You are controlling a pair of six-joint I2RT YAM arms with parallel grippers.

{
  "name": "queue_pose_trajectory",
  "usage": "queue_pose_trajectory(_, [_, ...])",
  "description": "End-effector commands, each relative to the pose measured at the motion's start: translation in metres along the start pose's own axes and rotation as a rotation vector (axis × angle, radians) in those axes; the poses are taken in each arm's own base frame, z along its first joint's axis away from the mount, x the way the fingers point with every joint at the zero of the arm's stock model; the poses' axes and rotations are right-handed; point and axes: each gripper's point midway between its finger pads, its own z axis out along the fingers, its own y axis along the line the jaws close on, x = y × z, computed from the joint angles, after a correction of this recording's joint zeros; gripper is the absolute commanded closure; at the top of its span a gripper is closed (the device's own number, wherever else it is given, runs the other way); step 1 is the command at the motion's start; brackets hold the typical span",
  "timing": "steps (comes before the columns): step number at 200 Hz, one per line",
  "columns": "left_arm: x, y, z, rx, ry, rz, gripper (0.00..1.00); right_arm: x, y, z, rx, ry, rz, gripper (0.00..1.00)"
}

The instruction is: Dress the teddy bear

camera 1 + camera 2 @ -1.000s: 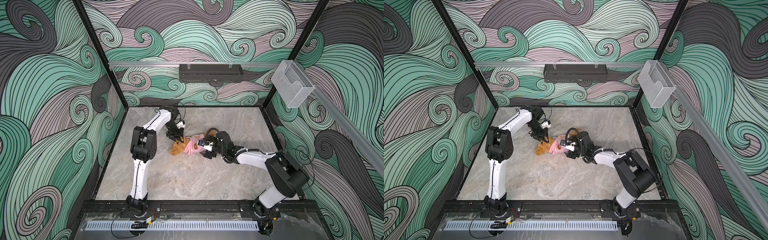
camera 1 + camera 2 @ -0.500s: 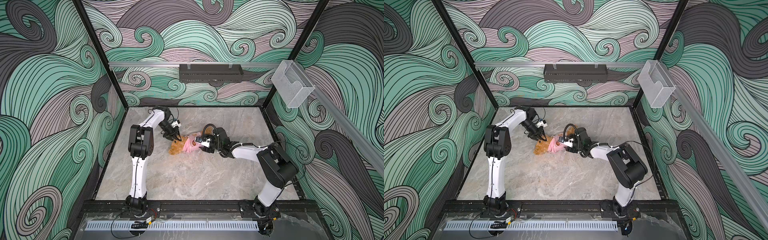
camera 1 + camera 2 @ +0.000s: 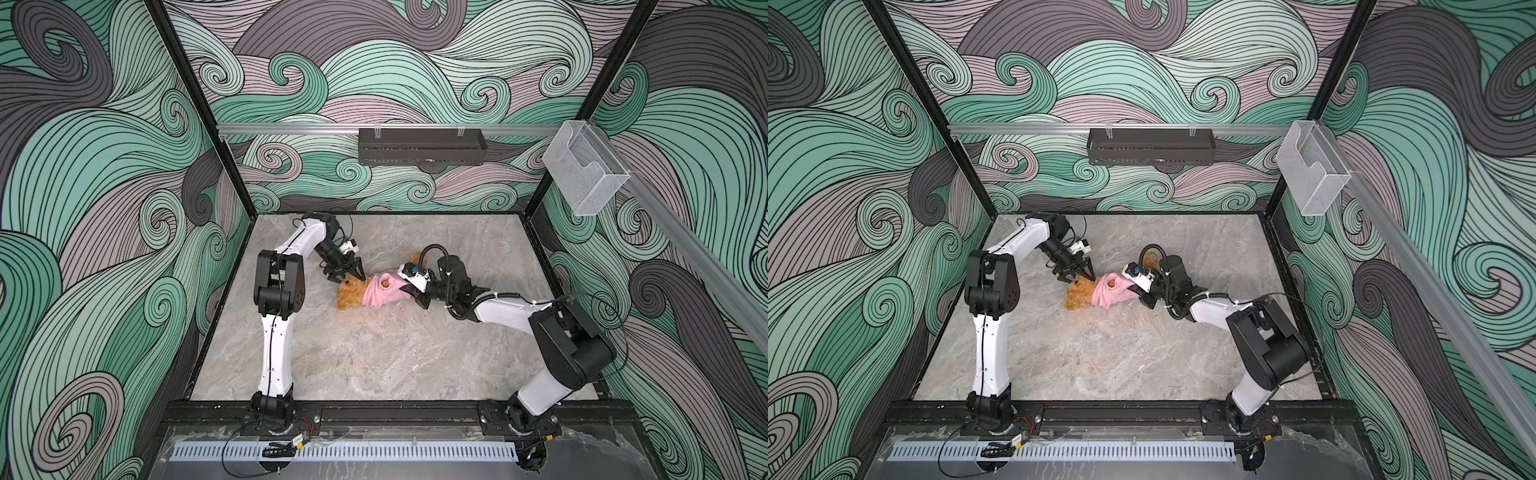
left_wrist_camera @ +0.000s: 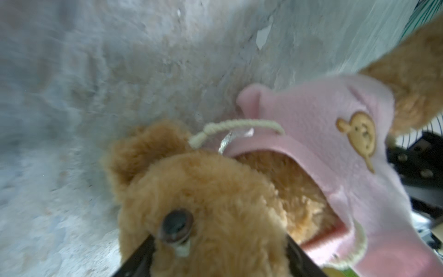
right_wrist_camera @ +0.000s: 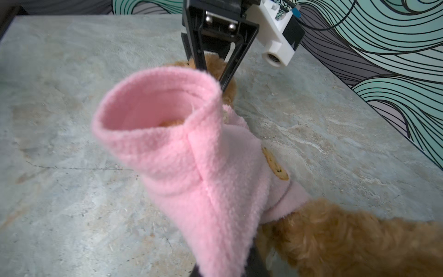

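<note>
The teddy bear (image 3: 345, 293) (image 3: 1076, 294) lies on its side mid-table, golden-brown head to the left. A pink fleece garment (image 3: 383, 291) (image 3: 1113, 291) with an orange bear-face patch (image 4: 358, 134) covers its torso. An empty sleeve mouth (image 5: 155, 108) gapes upward. My left gripper (image 3: 350, 277) (image 3: 1080, 277) (image 4: 219, 263) stands open, its fingers (image 4: 136, 260) either side of the bear's head (image 4: 203, 203). My right gripper (image 3: 409, 289) (image 3: 1138, 289) (image 5: 223, 269) is shut on the garment's hem. A furry limb (image 5: 347, 239) sticks out beside it.
The marble-pattern table (image 3: 374, 365) is walled by black frame posts and swirl-patterned panels. A black box (image 3: 422, 147) hangs on the back rail and a white mesh holder (image 3: 584, 168) on the right rail. Both arm bases sit at the front edge.
My right gripper closed on the garment's hem. My left gripper's jaws spread apart at the bear's head.
</note>
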Motion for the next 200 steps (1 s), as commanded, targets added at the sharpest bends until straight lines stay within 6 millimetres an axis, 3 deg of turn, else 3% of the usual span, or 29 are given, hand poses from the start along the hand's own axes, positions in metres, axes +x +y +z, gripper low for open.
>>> queue_pose_trajectory(1, [-0.009,-0.014,-0.050,-0.079,-0.185,0.049,0.19,-0.032,0.010,-0.013,-0.036,-0.109,0.058,0.96])
queue_pose_trajectory(22, [-0.011,-0.018,-0.083,-0.178,-0.318,0.075,0.12,-0.020,0.018,-0.017,-0.027,-0.070,0.088,0.97])
queue_pose_trajectory(47, [-0.008,-0.026,-0.124,-0.286,-0.499,0.100,0.12,-0.010,0.027,-0.020,-0.022,-0.046,0.116,0.98])
queue_pose_trajectory(62, [-0.002,-0.041,-0.145,-0.300,-0.619,0.159,0.13,-0.009,0.029,-0.021,-0.019,-0.052,0.129,0.99])
queue_pose_trajectory(81, [0.010,-0.068,-0.153,-0.269,-0.736,0.277,0.15,-0.010,0.032,-0.021,-0.025,-0.059,0.131,1.00])
queue_pose_trajectory(97, [0.026,-0.105,-0.142,-0.174,-0.775,0.442,0.20,-0.012,0.035,-0.022,-0.035,-0.076,0.131,1.00])
queue_pose_trajectory(112, [0.042,-0.138,-0.118,-0.083,-0.728,0.585,0.30,-0.016,0.037,-0.023,-0.046,-0.089,0.132,1.00])
queue_pose_trajectory(116, [0.051,-0.150,-0.119,-0.067,-0.735,0.640,0.34,-0.016,0.038,-0.023,-0.048,-0.090,0.132,1.00])
queue_pose_trajectory(131, [0.063,-0.173,-0.097,-0.070,-0.694,0.779,0.42,-0.017,0.038,-0.023,-0.051,-0.095,0.135,1.00])
queue_pose_trajectory(148, [0.068,-0.183,-0.079,-0.097,-0.649,0.878,0.51,-0.017,0.039,-0.022,-0.054,-0.098,0.133,1.00])
queue_pose_trajectory(152, [0.064,-0.180,-0.067,-0.102,-0.610,0.880,0.54,-0.018,0.039,-0.022,-0.055,-0.098,0.133,1.00])
queue_pose_trajectory(173, [0.065,-0.183,-0.046,-0.113,-0.508,0.928,0.69,-0.018,0.039,-0.023,-0.052,-0.100,0.133,1.00])
queue_pose_trajectory(200, [0.074,-0.179,-0.020,-0.143,-0.373,0.989,0.77,-0.018,0.039,-0.024,-0.050,-0.103,0.129,1.00])
